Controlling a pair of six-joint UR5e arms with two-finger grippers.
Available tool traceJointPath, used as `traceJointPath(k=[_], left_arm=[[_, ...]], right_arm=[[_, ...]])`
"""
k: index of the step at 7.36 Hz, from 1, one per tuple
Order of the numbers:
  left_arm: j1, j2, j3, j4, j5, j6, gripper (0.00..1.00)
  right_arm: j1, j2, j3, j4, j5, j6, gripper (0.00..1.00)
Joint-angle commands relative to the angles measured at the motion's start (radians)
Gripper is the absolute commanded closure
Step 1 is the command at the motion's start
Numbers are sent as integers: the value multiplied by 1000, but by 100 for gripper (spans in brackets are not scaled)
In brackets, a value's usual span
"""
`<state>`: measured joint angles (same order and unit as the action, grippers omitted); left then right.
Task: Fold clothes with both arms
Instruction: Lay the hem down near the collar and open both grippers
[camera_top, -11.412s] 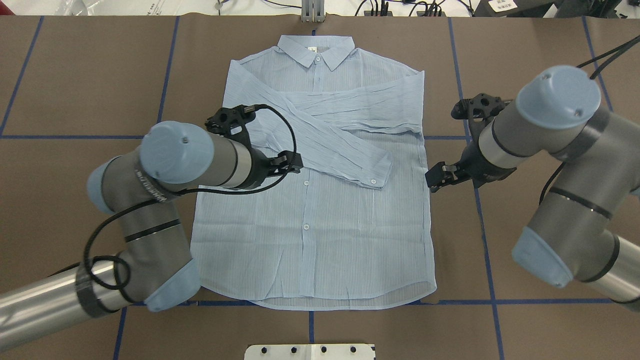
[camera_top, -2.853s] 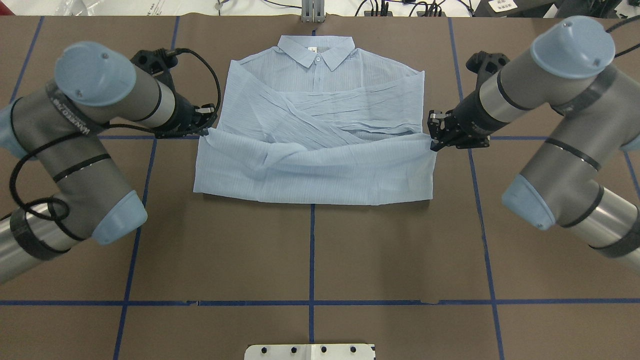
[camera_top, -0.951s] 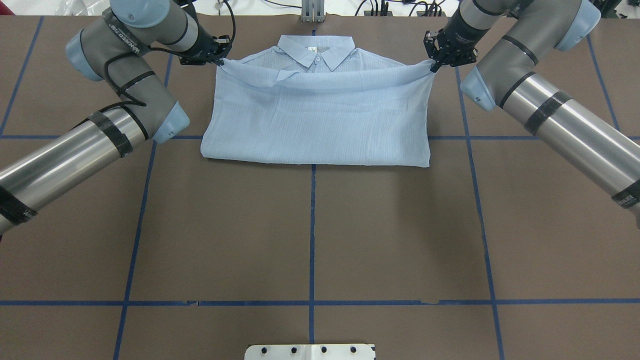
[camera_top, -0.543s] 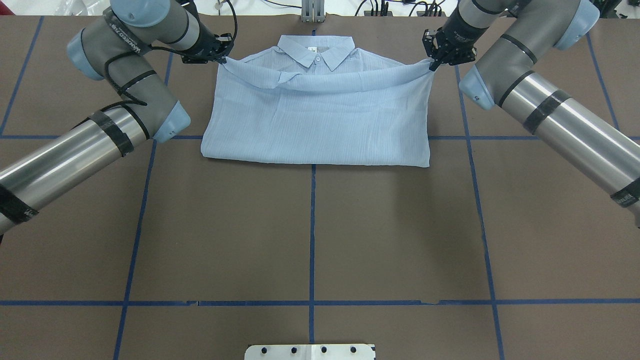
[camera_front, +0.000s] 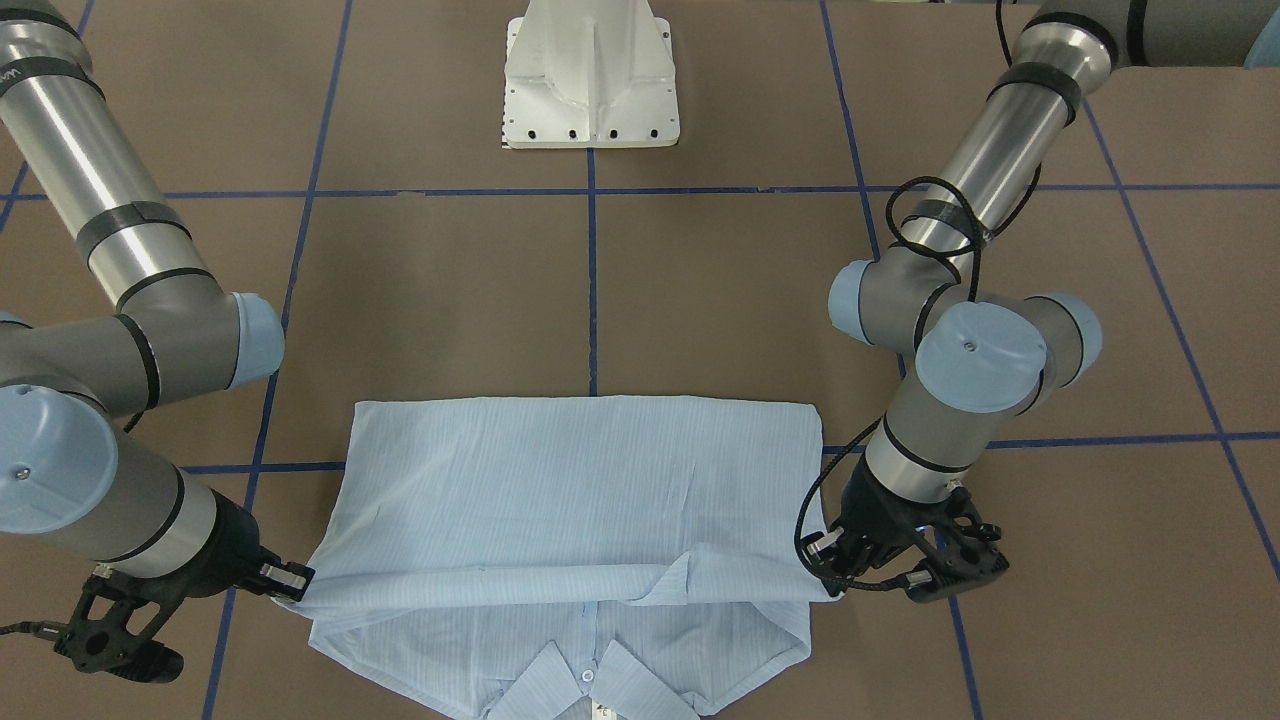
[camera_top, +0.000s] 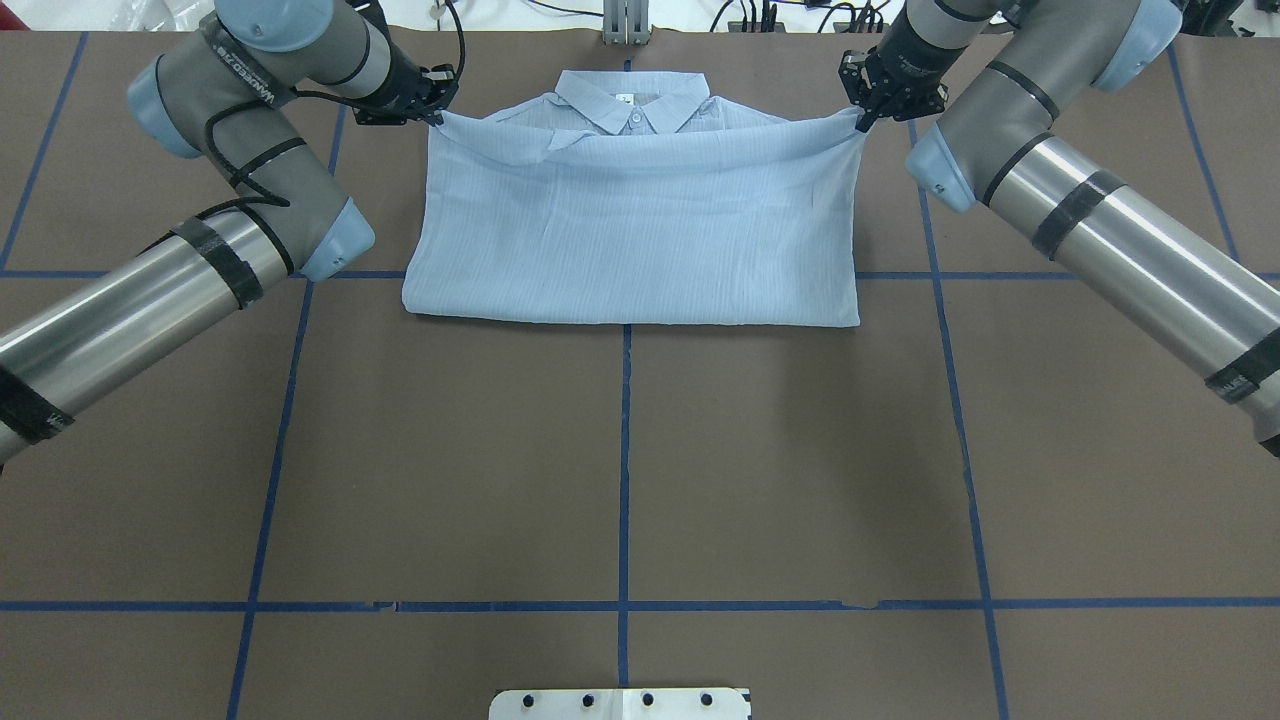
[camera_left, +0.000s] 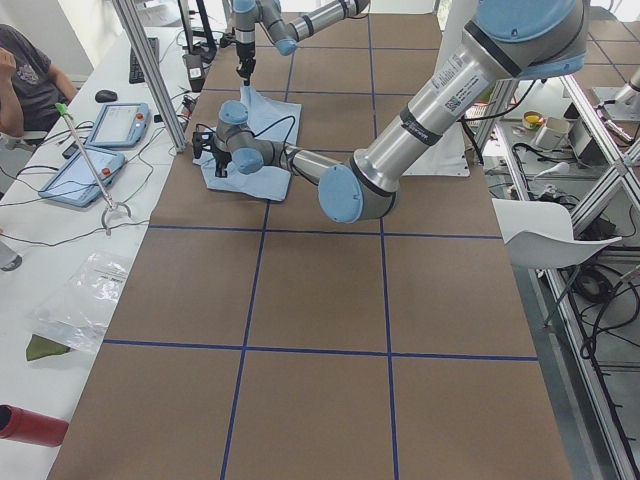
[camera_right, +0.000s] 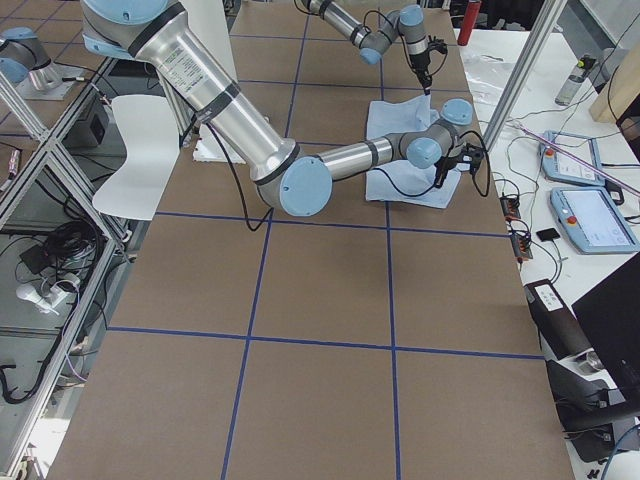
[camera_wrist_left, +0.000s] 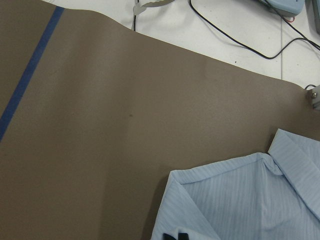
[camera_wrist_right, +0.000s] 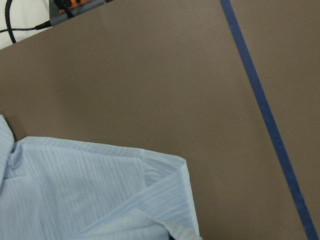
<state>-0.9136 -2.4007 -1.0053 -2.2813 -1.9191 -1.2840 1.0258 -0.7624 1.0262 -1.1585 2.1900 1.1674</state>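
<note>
The shirt (camera_top: 640, 230) lies doubled at the far middle of the worktop (camera_top: 620, 470). Its lower half now covers the crossed sleeves that showed eleven seconds ago. Over the last half second the hem has moved a little further towards the collar (camera_top: 632, 100) and pulls straighter, with less sag between its corners. The left arm (camera_top: 100, 325) and right arm (camera_top: 1130, 255) each have their jaws closed on one hem corner, out at the shoulders. The bottom-to-top fold looks nearly done; lowering the hem and letting go seem to remain. Count: one shirt, one collar, two arms, two pairs of jaws, two held corners, one small turned-over flap (camera_top: 560, 143) on the hem.
</note>
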Motion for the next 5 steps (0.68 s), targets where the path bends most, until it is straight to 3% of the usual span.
traceJointPath(k=[1,2,5], left_arm=[[-2,0,2,0,0,-3,56],[-1,0,2,5,37,-14,1],[-1,0,-4,5,43,-54,1]], right_arm=[[-6,0,-8,32,-15,-2,49],[-15,5,-9,33,-60,2,0],[-18,-8,3,33,-56,-2,0]])
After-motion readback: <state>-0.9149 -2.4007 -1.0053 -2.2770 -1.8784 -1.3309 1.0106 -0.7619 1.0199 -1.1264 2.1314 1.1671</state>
